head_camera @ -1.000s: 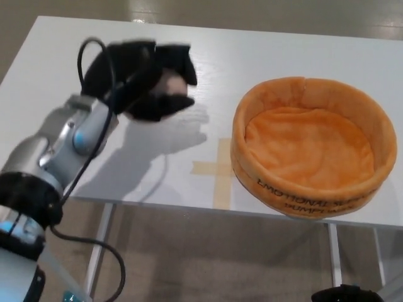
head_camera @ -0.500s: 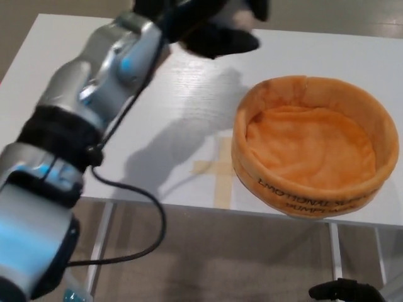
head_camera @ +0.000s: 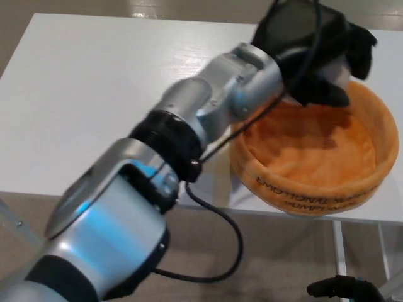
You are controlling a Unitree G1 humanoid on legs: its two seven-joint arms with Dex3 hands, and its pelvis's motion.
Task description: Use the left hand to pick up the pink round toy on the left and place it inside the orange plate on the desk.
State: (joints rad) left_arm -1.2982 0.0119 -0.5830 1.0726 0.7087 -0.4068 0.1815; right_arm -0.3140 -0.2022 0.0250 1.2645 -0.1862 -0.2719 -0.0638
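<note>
White desk (head_camera: 94, 94) fills most of the view, w/ tan floor showing beyond its far edge and below its near edge. Left arm (head_camera: 189, 119) reaches diagonally across from bottom left, silver and black segments, a black cable looping under the elbow.

Left hand (head_camera: 315, 50) sits at the top right, above the far-left rim of the orange plate (head_camera: 315, 189). Plate is a soft, round, high-walled fabric dish; its near wall carries dark lettering, right way up from this side. Most of the plate lies below and to the right of the hand, near the desk's front edge.

Fingers (head_camera: 356, 44) are curled in, closed around something pale. A small whitish-pink patch (head_camera: 334, 69) shows between the black fingers and the palm, prob. the pink round toy, though it's blurred and mostly hidden, so shape can't be confirmed. If so, toy is held in the hand over the plate's back-left edge, not lying on the plate's floor. Can't tell whether the hand touches the rim or hangs just above it.

Plate's inner floor below-right of the hand looks bare orange cloth.

Right hand (head_camera: 337, 289): only a dark bit shows at the bottom edge, well below the left hand; can't tell how it's set.
</note>
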